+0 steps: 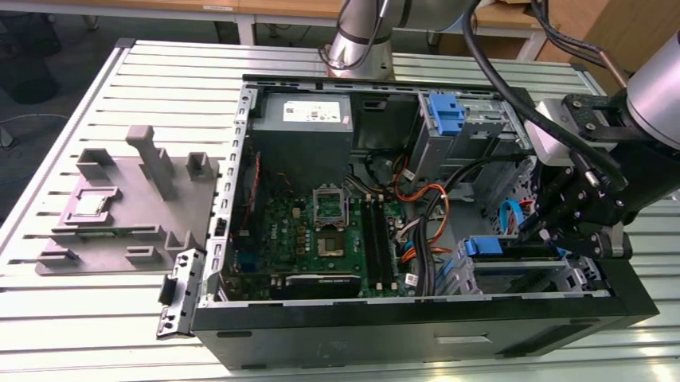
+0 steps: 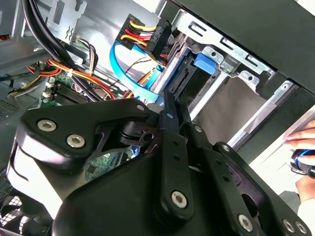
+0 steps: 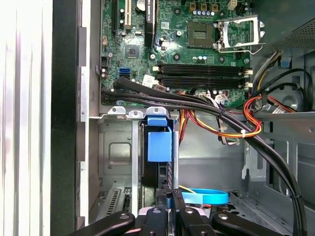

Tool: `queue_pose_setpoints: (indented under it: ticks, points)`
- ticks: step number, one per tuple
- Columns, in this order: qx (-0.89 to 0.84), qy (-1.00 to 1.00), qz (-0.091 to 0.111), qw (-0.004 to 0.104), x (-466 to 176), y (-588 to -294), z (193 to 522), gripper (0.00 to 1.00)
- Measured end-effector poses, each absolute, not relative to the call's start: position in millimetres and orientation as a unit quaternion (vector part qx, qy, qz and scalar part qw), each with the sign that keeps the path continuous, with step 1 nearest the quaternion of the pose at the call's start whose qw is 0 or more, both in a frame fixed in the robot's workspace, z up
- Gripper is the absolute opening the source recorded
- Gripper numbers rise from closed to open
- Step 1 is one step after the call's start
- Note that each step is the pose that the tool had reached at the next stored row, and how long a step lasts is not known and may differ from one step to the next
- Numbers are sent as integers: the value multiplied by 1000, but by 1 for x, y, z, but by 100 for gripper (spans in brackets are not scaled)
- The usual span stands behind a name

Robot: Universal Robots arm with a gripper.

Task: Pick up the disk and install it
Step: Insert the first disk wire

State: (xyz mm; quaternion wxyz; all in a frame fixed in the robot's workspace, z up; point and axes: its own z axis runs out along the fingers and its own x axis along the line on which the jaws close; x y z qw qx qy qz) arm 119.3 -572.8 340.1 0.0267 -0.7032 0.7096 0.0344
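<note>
Gripper point(image 3: 170, 197) jaws narrow, nearly touching. Disk point(image 3: 160, 145) sits edge-on in cage point(image 3: 118, 152), directly ahead of the fingertips.

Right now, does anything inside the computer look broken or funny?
Nothing looks broken. One odd bit: the chip socket on the green board looks bare, its metal flap swung open beside it. The disk stands straight in its cage, with the gripper right by it.

Ribbed metal table point(image 1: 107, 334), wooden desk point(image 1: 287, 8) behind it, dark grey floor point(image 1: 95, 36) beyond
</note>
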Motion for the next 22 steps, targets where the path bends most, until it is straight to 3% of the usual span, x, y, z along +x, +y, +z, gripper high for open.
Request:
queue_pose_setpoints:
  ticks: [22]
  points:
    - [-703,710,34,27,119,-573,336,16]
